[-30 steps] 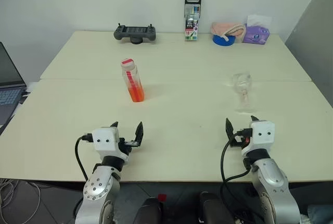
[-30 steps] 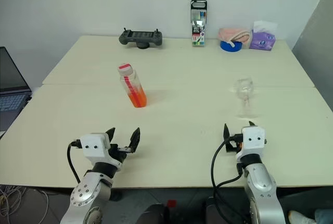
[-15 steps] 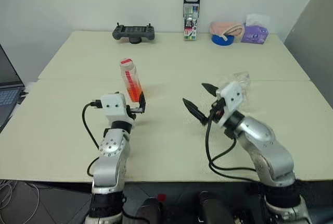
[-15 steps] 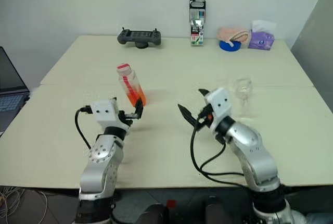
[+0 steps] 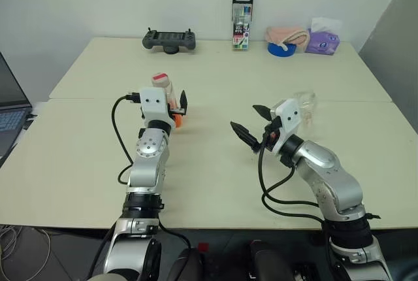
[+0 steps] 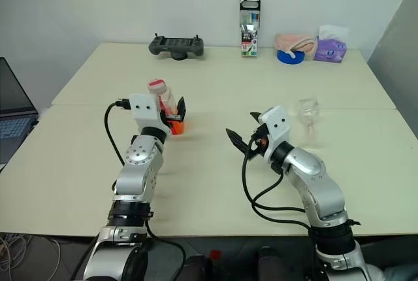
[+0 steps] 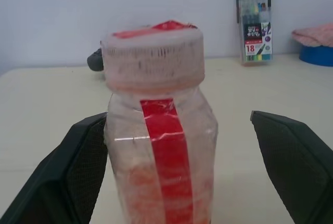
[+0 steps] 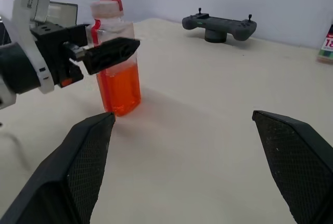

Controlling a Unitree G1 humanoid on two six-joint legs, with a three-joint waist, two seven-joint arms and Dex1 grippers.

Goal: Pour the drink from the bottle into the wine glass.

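Note:
The bottle, clear with a red strip and a pinkish cap, stands upright left of the table's middle. The orange drink fills its lower half. My left gripper is open and level, and the bottle stands between its two fingers, close to one finger and apart from the other. My right gripper hangs open over mid-table, pointing left at the bottle with nothing between its fingers. The wine glass stands upright at the right, just behind my right hand.
Along the table's far edge sit a black controller, a tall box of markers, a blue roll under a pink cloth and a purple tissue pack. A laptop is off the left side.
My left gripper has risen and reached forward until its open fingers stand on either side of the bottle. The right gripper has lifted, swung left and turned toward the bottle.

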